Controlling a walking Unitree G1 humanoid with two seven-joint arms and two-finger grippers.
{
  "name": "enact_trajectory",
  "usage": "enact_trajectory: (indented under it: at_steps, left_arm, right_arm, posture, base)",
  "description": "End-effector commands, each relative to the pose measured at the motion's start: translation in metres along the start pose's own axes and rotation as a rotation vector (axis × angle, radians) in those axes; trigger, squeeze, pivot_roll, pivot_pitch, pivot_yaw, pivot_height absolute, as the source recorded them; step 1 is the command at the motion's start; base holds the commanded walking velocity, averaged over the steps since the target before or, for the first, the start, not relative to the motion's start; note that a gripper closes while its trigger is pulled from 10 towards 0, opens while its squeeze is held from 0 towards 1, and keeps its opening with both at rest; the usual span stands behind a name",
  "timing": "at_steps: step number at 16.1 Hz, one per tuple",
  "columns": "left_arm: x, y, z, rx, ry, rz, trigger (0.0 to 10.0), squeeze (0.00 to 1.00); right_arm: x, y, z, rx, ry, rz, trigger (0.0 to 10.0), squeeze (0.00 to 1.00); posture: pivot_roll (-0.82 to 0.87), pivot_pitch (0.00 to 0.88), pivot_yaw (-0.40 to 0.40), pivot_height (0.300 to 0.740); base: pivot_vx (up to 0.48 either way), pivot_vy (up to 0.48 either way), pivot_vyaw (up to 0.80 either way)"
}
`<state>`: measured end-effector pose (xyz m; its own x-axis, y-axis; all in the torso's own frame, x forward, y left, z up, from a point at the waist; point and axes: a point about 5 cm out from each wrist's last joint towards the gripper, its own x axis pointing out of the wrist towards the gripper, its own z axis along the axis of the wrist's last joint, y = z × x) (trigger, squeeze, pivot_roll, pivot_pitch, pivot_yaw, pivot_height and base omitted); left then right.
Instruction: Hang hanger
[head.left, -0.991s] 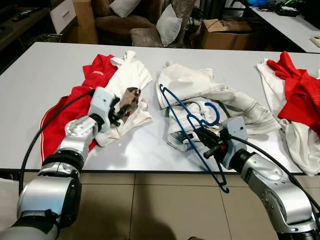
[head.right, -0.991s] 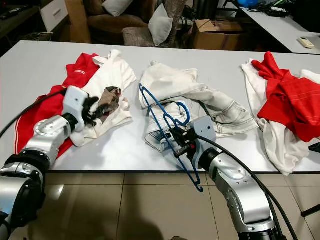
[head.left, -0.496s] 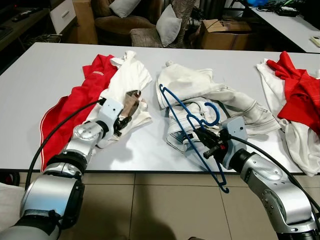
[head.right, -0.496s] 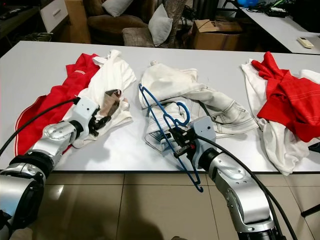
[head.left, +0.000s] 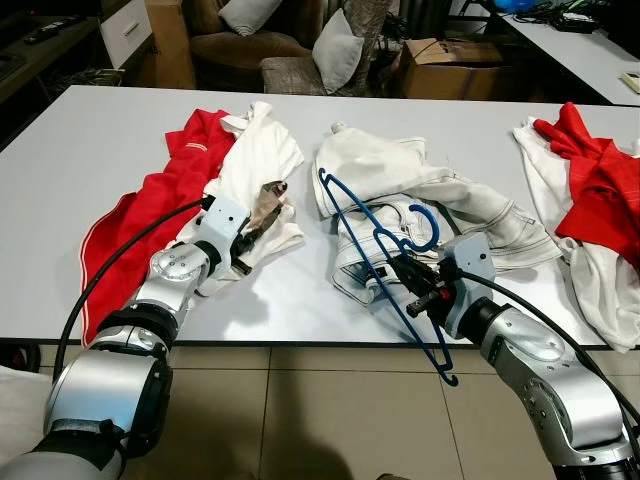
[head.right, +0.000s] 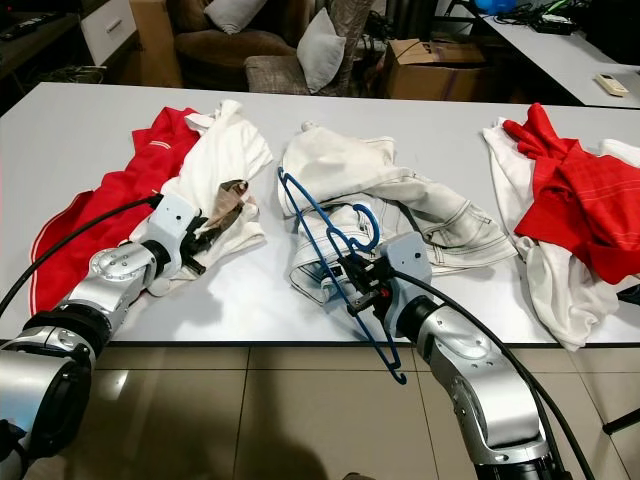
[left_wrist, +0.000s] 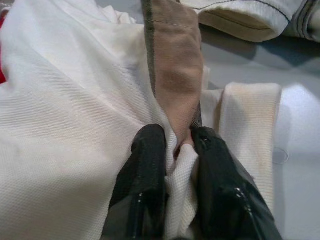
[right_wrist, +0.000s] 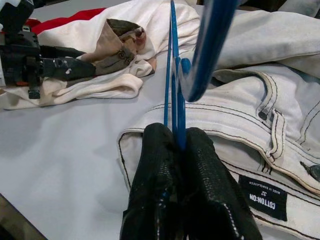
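Right gripper: I have its two black fingers clamped on the thin blue wire clothes hanger, gripping near the neck just below the hook. The hanger sits tilted over the near table edge: hook end and upper arm above the crumpled off-white jeans in the middle of the white table, lower corner hanging past the edge over the tiled floor. In the right wrist view I can read a black size label on the jeans waistband, just beside the fingers.

Left gripper: fingers pinched shut on a fold of the white knit polo shirt, right at its tan-brown collar. Fabric is bunched between the fingertips. That shirt lies on the table left of the jeans, partly overlapping a red shirt with white trim. Left wrist rests low, close to the table at the shirt's near edge.

Far right of the table: a separate red-and-white heap of clothes, well apart from both grippers. Behind the table I see a brown sofa with grey cushions and a cardboard box.
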<state>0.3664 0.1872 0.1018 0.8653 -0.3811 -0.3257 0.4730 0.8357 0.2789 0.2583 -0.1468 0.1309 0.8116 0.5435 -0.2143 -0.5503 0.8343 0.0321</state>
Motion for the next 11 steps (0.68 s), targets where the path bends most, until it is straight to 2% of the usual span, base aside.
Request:
enact_trajectory:
  at_steps: [1, 7, 8, 9, 10, 11]
  left_arm:
    - [0.001, 0.001, 0.004, -0.005, -0.017, 0.009, 0.0, 0.0]
    - [-0.002, 0.008, 0.008, -0.052, -0.078, 0.05, 0.0, 0.0]
    - [-0.003, 0.01, 0.012, -0.052, -0.1, 0.041, 0.0, 0.0]
    - [-0.004, 0.017, 0.027, -0.103, -0.185, 0.017, 0.0, 0.0]
    - [-0.004, 0.019, 0.03, -0.118, -0.203, 0.013, 0.0, 0.0]
    - [-0.005, 0.026, 0.042, -0.175, -0.259, 0.006, 0.0, 0.0]
  right_arm:
    - [0.002, -0.002, 0.002, -0.009, 0.001, -0.005, 10.0, 0.0]
    - [0.004, 0.0, 0.003, -0.013, -0.001, 0.007, 10.0, 0.0]
    - [0.004, 0.0, 0.003, -0.013, -0.002, 0.008, 10.0, 0.0]
    - [0.003, -0.001, 0.003, -0.013, -0.005, 0.009, 10.0, 0.0]
    - [0.003, -0.002, 0.003, -0.013, -0.005, 0.009, 10.0, 0.0]
    - [0.002, -0.001, 0.003, -0.016, -0.009, 0.022, 10.0, 0.0]
  posture:
    - [-0.1, 0.0, 0.013, 0.74]
    - [-0.1, 0.0, 0.009, 0.74]
    - [-0.09, 0.0, 0.008, 0.74]
    - [-0.09, 0.0, 0.008, 0.74]
    - [-0.09, 0.0, 0.008, 0.74]
    - [-0.08, 0.0, 0.006, 0.74]
  base:
    - [0.0, 0.0, 0.0]
    - [0.0, 0.0, 0.0]
    - [0.0, 0.0, 0.0]
    - [0.0, 0.0, 0.0]
    - [0.0, 0.0, 0.0]
    - [0.0, 0.0, 0.0]
